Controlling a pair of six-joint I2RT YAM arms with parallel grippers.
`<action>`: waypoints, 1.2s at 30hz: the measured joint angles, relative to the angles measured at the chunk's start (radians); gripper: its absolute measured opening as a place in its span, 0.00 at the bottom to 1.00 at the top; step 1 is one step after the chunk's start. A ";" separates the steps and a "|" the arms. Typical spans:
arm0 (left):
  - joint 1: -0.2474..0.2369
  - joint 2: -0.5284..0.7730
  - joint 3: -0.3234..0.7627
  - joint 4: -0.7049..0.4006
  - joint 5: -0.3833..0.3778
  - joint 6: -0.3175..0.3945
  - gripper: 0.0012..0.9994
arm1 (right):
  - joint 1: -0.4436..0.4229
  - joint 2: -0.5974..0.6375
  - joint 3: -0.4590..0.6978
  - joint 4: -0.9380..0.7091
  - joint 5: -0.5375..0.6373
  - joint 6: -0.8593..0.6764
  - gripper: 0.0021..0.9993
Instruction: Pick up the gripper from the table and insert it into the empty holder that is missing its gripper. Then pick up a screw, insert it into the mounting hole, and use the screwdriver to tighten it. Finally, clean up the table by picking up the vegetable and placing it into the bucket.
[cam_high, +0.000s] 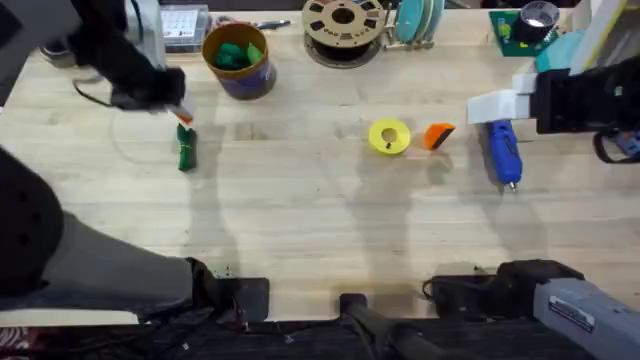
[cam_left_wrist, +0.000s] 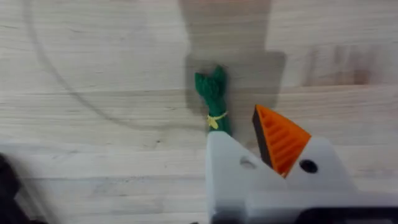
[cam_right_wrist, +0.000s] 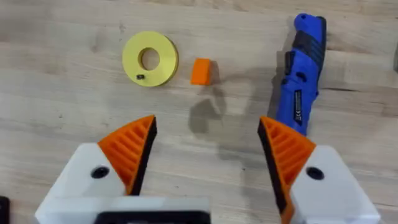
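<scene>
Right gripper (cam_right_wrist: 208, 155) wide open, empty, hovering over the table near its right edge. Left gripper (cam_left_wrist: 249, 146) is above the vegetable (cam_left_wrist: 213, 99); one mount bare, one orange pad showing, nothing held, opening unclear. Orange gripper (cam_right_wrist: 201, 71) lies loose mid-table between the yellow ring (cam_right_wrist: 150, 58) and blue screwdriver (cam_right_wrist: 301, 71). Judging by this, nothing's done: insert, screw and cleanup all remain. Vegetable, dark green, yellow tie, lies near the left edge, just in front of the bucket (cam_high: 240, 62).

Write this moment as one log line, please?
left gripper: one pad missing, over vegetable | right gripper: open | loose gripper, screwdriver: on table
</scene>
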 joint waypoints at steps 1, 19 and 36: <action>-0.005 -0.010 0.029 -0.020 0.000 -0.002 0.01 | 0.000 0.000 0.000 0.000 0.000 0.000 1.00; -0.039 -0.206 0.206 -0.105 0.003 -0.028 0.01 | 0.000 0.000 0.000 0.000 0.000 0.000 1.00; -0.039 -0.206 0.206 -0.106 0.003 -0.042 0.99 | 0.000 0.000 0.000 -0.003 0.000 0.000 1.00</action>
